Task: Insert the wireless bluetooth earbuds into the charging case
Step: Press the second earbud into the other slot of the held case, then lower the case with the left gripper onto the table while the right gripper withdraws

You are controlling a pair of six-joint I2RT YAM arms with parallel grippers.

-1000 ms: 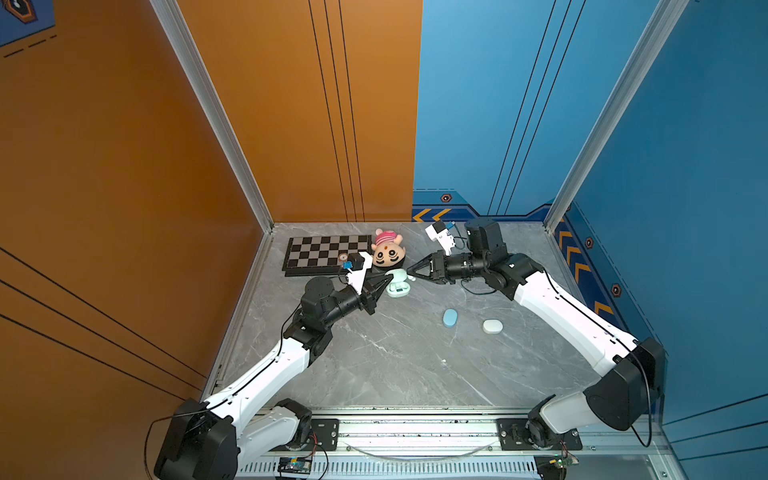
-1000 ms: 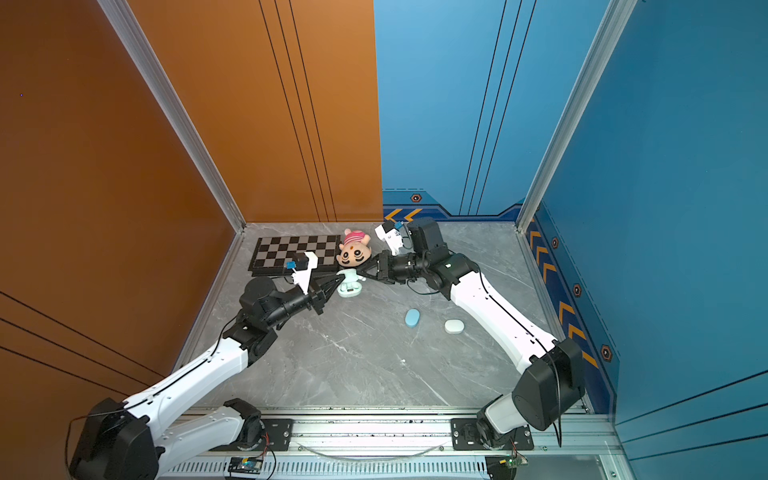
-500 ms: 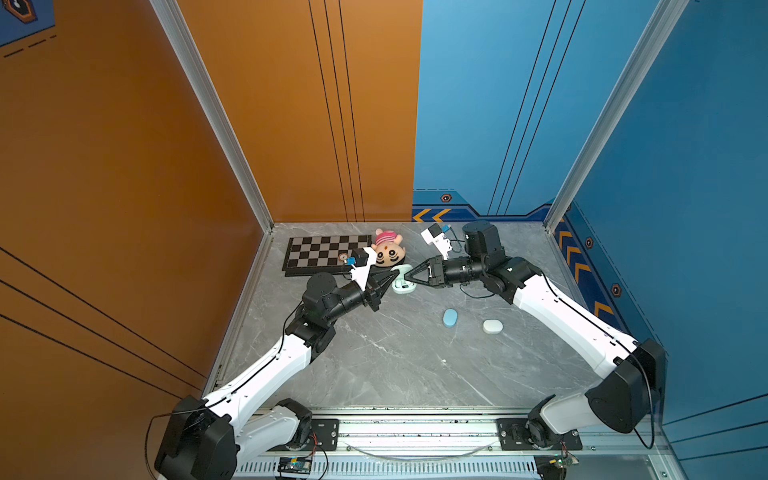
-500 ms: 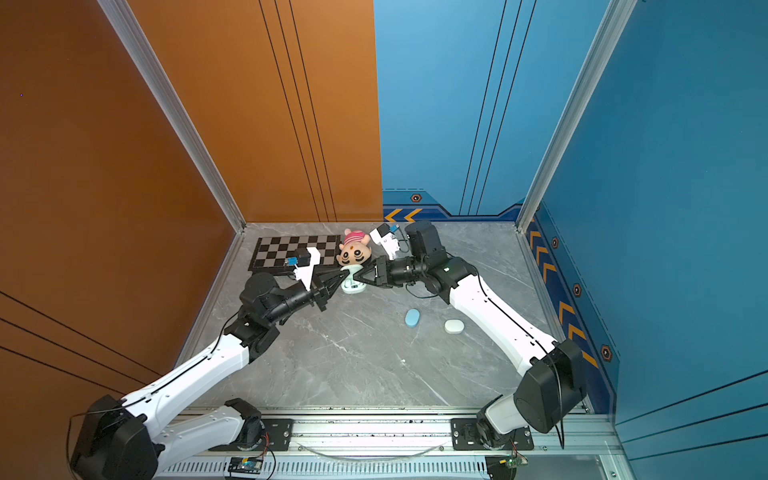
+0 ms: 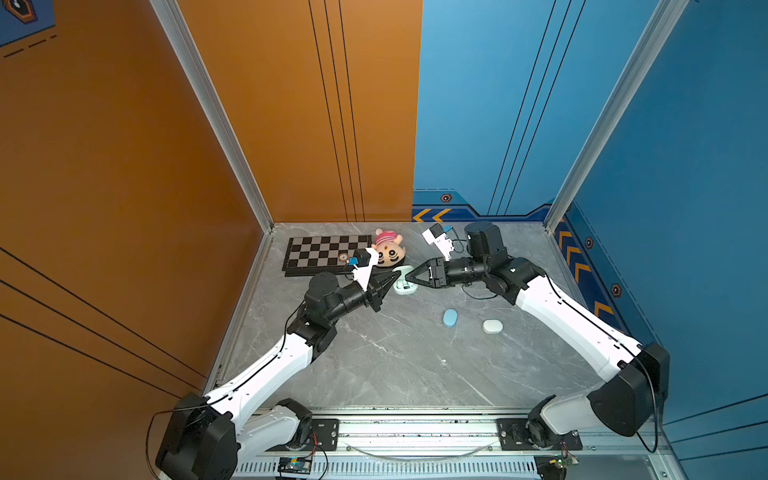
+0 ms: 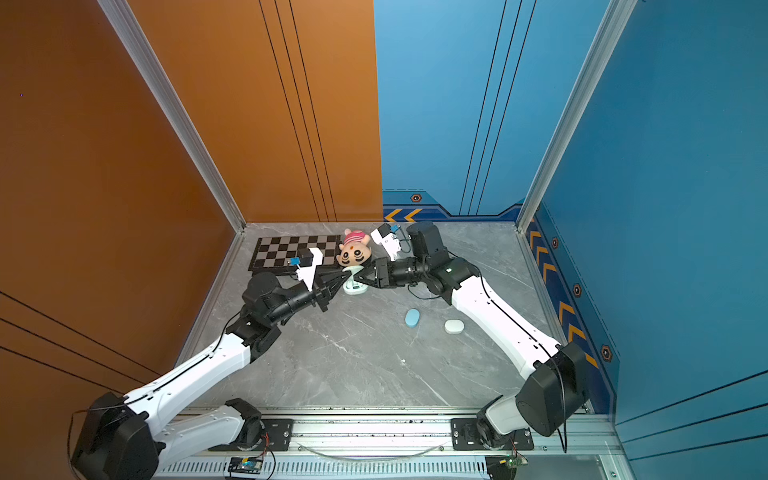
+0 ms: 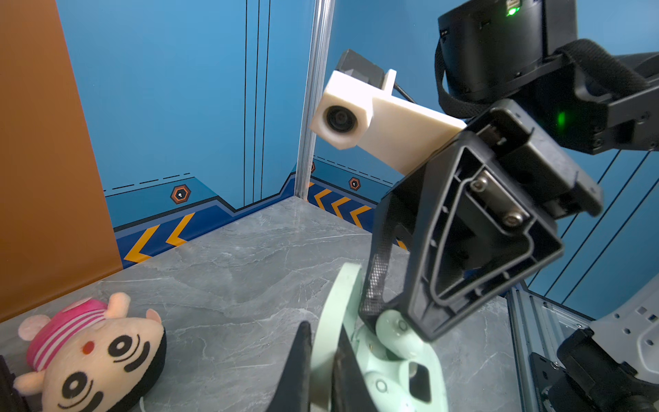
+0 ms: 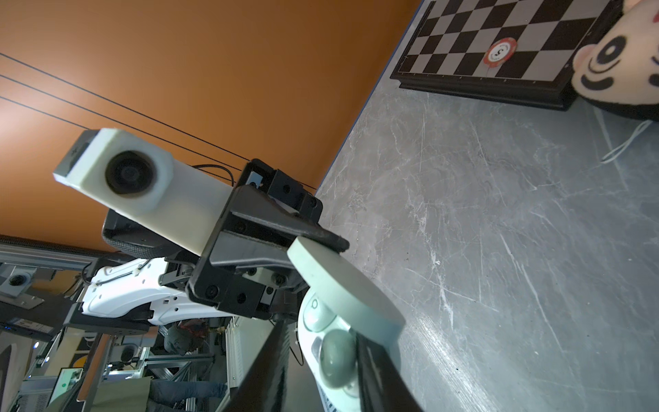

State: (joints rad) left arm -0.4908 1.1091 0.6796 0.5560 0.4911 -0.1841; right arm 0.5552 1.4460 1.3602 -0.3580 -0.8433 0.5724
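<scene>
Held open in the air, well above the counter (image 5: 374, 365): mint charging case (image 5: 404, 287). The left gripper (image 5: 394, 279) has its jaws clamped on the raised lid (image 7: 335, 306); the right gripper (image 5: 409, 278) has its jaws narrowly parted astride one earbud (image 8: 337, 360) in its well, a second earbud (image 8: 314, 310) seated alongside. Handling, as judged: buds light, hard, glossy, apt to slip or roll; pinch gently across the rounded body. Lid thin, hinge likely fragile.

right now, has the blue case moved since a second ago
No. The blue case lies where it was, with the same gap to the white case beside it.
</scene>
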